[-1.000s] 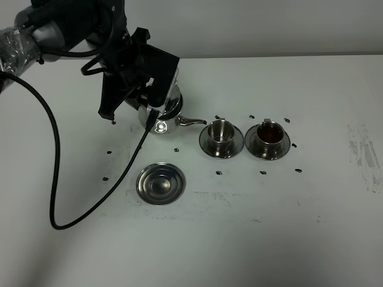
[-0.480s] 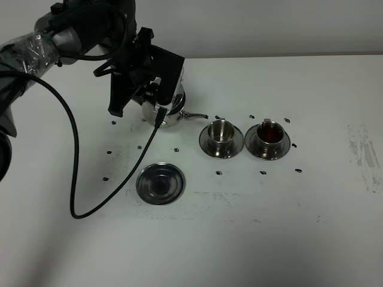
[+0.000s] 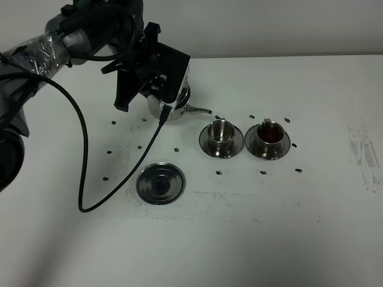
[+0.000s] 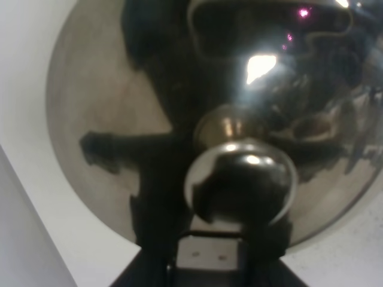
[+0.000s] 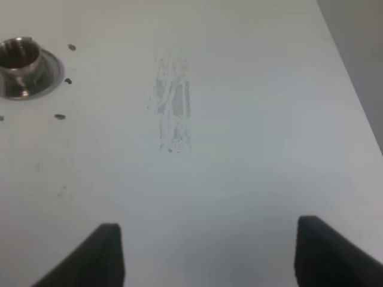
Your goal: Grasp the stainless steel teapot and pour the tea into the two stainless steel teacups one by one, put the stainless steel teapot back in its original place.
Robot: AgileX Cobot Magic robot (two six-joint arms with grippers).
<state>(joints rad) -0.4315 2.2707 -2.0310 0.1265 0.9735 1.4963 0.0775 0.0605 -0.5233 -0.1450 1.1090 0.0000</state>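
Observation:
My left gripper (image 3: pixel 153 84) is shut on the stainless steel teapot (image 3: pixel 175 100), gripping its handle side and holding it behind and left of the cups. The thin spout (image 3: pixel 200 109) points right toward the left teacup (image 3: pixel 221 132), whose inside looks plain steel. Dark reddish tea (image 3: pixel 270 133) fills the right teacup (image 3: pixel 268 136). Each cup sits on its own saucer. The bare ringed saucer (image 3: pixel 160 183), the original place, lies nearer the front. The left wrist view is filled by the teapot's lid and knob (image 4: pixel 240 180). My right gripper (image 5: pixel 209 239) hangs open over bare table, with the tea-filled teacup (image 5: pixel 19 60) far off.
A black cable (image 3: pixel 84 155) loops from the left arm across the table's left side. Small black marks (image 3: pixel 219 173) dot the table around the cups and saucer. A scuffed grey patch (image 3: pixel 362 146) lies near the right edge.
The left arm has carried the teapot to the right and farther back. Its spout now ends slightly farther from the left teacup. The cups and bare saucer have not moved.

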